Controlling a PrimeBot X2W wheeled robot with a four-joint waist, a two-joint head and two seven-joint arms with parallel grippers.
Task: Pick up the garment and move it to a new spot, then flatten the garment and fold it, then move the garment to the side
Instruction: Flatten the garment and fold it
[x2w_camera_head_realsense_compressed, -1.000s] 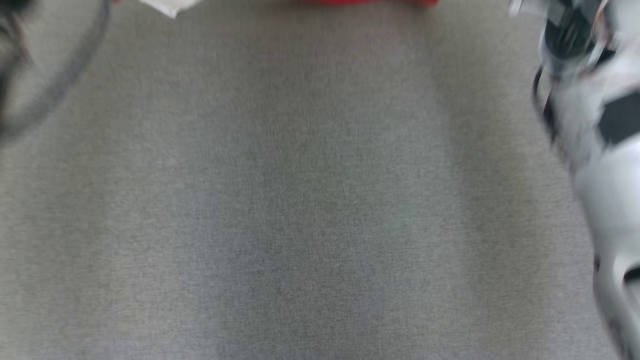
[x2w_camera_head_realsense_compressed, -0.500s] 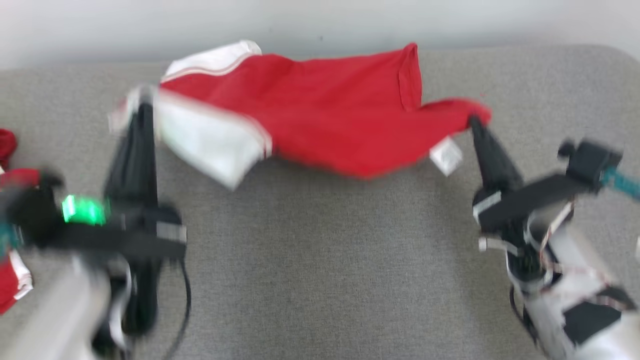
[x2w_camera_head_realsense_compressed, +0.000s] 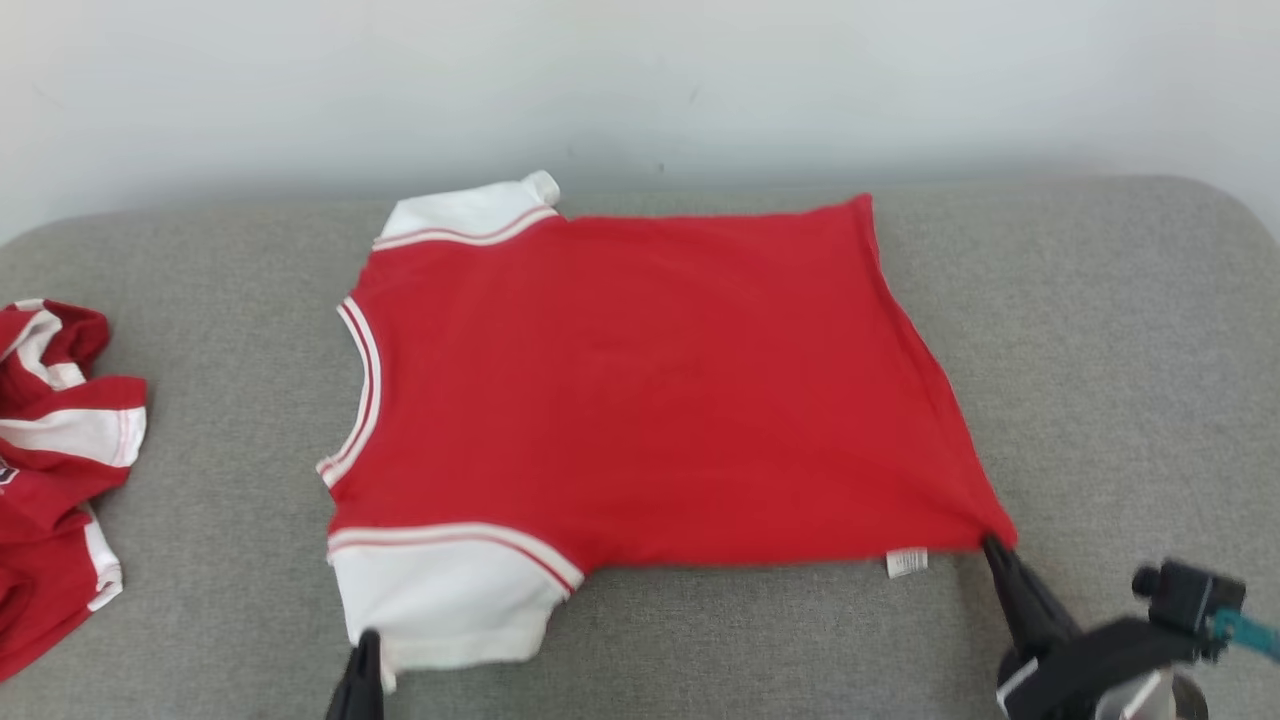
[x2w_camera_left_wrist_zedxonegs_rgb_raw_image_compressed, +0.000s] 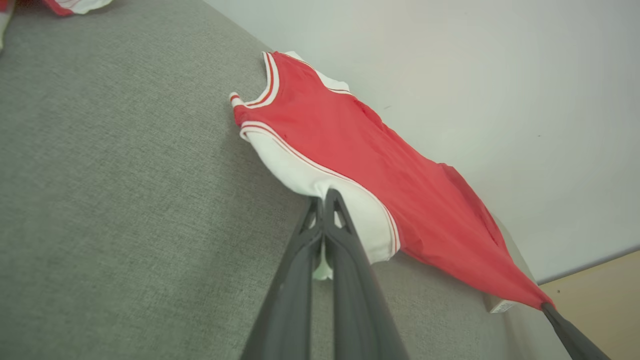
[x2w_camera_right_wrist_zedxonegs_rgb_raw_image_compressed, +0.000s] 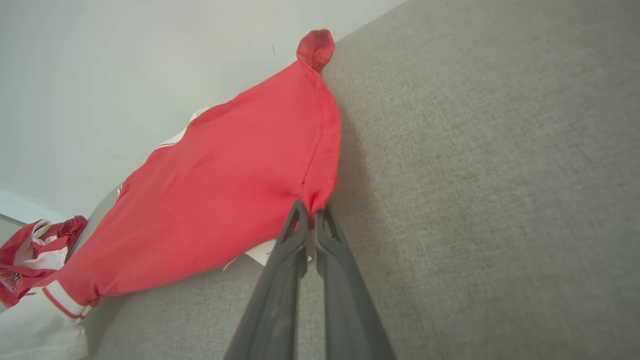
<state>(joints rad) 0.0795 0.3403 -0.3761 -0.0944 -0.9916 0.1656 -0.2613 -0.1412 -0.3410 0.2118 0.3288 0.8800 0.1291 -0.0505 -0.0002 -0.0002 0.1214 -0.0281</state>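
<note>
The garment (x2w_camera_head_realsense_compressed: 640, 390) is a bright red shirt with white sleeve panels and striped trim, spread nearly flat on the grey cushion, collar toward the left. A small white label (x2w_camera_head_realsense_compressed: 907, 562) hangs at its near hem. My left gripper (x2w_camera_head_realsense_compressed: 367, 642) is shut on the near white sleeve (x2w_camera_left_wrist_zedxonegs_rgb_raw_image_compressed: 320, 182). At the near right hem corner, my right gripper (x2w_camera_head_realsense_compressed: 992, 545) pinches the red fabric (x2w_camera_right_wrist_zedxonegs_rgb_raw_image_compressed: 312, 207). The garment (x2w_camera_left_wrist_zedxonegs_rgb_raw_image_compressed: 360, 155) stretches taut between both grips, and the right gripper's dark fingers (x2w_camera_left_wrist_zedxonegs_rgb_raw_image_compressed: 565, 327) show at the left wrist view's lower right.
A second crumpled red-and-white garment (x2w_camera_head_realsense_compressed: 55, 440) lies at the cushion's left edge. The grey cushion (x2w_camera_head_realsense_compressed: 1100, 330) ends at a pale wall (x2w_camera_head_realsense_compressed: 640, 90) behind. Bare cushion lies right of the shirt and in front of it.
The head camera has swung up from bare cushion to the garment. The shirt, hanging bunched between the grippers half a second ago, now lies spread flat, with both grippers drawn nearer to me.
</note>
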